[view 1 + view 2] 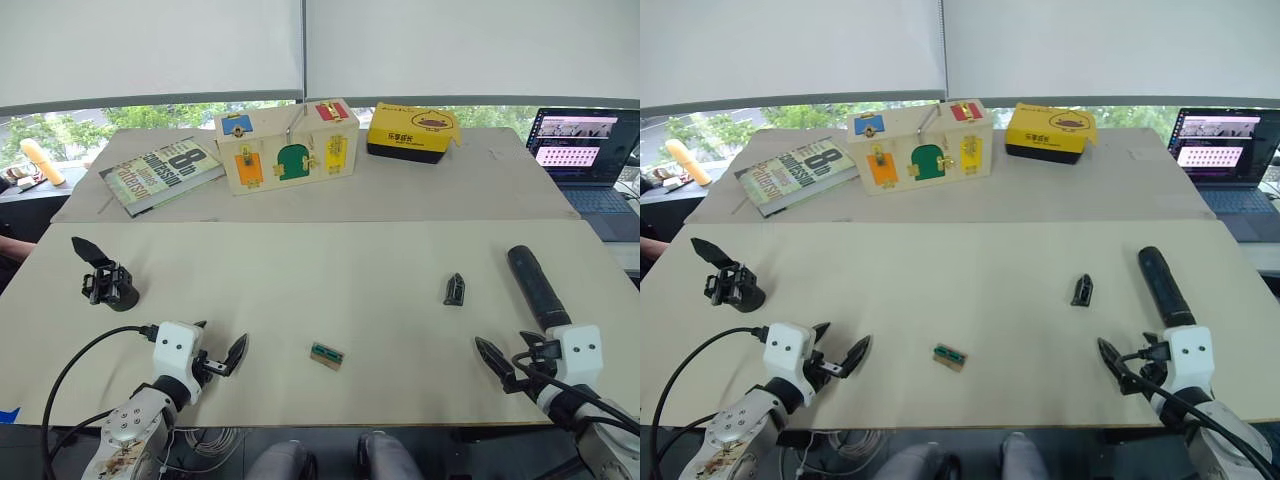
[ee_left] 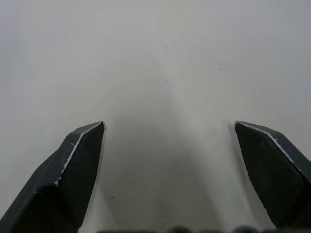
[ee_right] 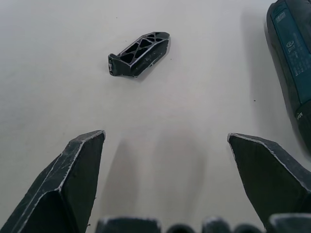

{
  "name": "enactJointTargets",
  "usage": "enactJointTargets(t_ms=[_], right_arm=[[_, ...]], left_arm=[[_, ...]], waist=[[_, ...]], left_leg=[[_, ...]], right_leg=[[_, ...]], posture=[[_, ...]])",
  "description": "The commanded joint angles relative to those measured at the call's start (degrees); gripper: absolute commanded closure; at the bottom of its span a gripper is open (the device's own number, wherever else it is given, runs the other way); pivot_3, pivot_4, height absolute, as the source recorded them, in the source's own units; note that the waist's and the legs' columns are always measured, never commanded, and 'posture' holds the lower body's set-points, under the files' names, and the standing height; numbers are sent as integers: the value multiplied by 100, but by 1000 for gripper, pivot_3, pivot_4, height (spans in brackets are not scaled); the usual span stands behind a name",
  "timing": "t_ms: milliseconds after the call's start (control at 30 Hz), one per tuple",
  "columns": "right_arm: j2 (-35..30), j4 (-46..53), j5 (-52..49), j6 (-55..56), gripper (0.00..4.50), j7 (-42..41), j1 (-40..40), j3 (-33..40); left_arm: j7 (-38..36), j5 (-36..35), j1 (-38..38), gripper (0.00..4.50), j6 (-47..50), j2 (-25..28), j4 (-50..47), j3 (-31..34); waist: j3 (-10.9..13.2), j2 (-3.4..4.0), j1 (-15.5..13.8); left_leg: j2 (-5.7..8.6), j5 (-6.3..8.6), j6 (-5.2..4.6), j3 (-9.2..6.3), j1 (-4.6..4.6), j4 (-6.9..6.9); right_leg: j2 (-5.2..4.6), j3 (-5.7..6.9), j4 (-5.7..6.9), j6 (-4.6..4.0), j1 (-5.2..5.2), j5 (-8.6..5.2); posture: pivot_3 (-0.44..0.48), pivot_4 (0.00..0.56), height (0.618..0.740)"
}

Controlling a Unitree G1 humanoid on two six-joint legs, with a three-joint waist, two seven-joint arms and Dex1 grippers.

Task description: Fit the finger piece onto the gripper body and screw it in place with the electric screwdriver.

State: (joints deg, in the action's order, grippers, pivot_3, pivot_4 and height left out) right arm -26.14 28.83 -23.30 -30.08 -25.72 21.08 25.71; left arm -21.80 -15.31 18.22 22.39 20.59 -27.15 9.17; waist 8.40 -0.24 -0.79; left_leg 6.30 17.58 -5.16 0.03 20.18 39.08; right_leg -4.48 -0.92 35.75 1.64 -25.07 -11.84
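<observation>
Right gripper [image 3: 165, 145]: fingers spread, empty — finger piece [image 3: 140, 54] just ahead
Left gripper [image 2: 170, 141]: open — idle
Approach: straddle the wedge's long sides

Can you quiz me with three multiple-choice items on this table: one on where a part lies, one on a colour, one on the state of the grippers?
1. Where does the finger piece lie?
A. just left of the electric screwdriver
B. on the book
C. mounted on the gripper body

2. What colour is the small block near the table's front edge?
A. red
B. green
C. white

3. How do the left gripper and the right gripper stand?
A. both open, holding nothing
B. left one shut on the finger piece
C. right one shut on the screwdriver

Answers: 1 A, the piece sits loose on the table beside the screwdriver, far from the gripper body. 2 B, its top is green. 3 A, each wrist view shows spread fingers over bare table.
</observation>
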Motion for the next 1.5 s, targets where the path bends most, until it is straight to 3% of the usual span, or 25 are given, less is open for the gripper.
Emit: enactJointTargets(t_ms=[33,200,400,567,767,967,1167,1400,1500], right_arm=[[-133,351,-93,-102,41,60,-141,59],[-734,531,-299,-441,41,-260,-981,-273],[-1559,425,-1181,-784,41,-1545,-2376,-960],[-1797,281,-1796,-930,41,-2425,-3320,-1549],[-1744,-118,-1743,-793,41,-3076,-4156,-2211],[-1608,-241,-1644,-715,41,-3148,-4371,-2426],[-1616,-227,-1631,-709,41,-3143,-4319,-2385],[-1625,-221,-1554,-679,41,-3016,-4246,-2316],[-1631,-230,-1510,-670,0,-2965,-4211,-2284]], left_arm=[[114,98,-95,0,-107,-2,-203,10],[505,-88,109,0,24,-328,-463,368],[617,-336,722,0,-189,-539,-516,1206],[289,-434,526,0,-384,-96,172,1816],[-130,-365,-369,0,-756,723,1639,2158],[-179,-110,-1213,0,-1143,983,2750,1934],[40,15,-1777,0,-1297,1012,3309,1911],[32,85,-2130,0,-1433,1035,3722,1766],[-33,31,-2130,787,-1593,968,3695,1747]], waist=[[0,0,0],[2,-6,58],[8,-18,20],[14,-28,-75],[10,-37,-78],[6,-43,-49],[5,-44,-22],[5,-44,5],[5,-44,3]], left_leg=[[0,0,0,0,0,0],[1,0,0,4,1,5],[-14,6,3,-7,5,3],[-24,10,-1,-25,8,10],[-20,17,-16,-27,11,16],[-10,21,-22,-27,12,17],[-9,22,-21,-27,12,18],[-9,22,-20,-25,12,29],[-8,22,-20,-25,12,33]], right_leg=[[0,0,0,0,0,0],[1,3,1,0,-1,2],[6,14,-5,-19,-6,-5],[1,39,-34,-25,5,-3],[3,46,-58,-17,0,15],[3,80,-63,-9,-8,24],[-25,161,-66,-19,-8,31],[-40,173,-63,-26,-6,35],[-41,172,-61,-25,-6,35]], posture=[[0,150,740],[0,150,740],[0,150,740],[0,150,740],[0,150,740],[0,150,740],[0,150,740],[0,150,740],[0,150,740]])
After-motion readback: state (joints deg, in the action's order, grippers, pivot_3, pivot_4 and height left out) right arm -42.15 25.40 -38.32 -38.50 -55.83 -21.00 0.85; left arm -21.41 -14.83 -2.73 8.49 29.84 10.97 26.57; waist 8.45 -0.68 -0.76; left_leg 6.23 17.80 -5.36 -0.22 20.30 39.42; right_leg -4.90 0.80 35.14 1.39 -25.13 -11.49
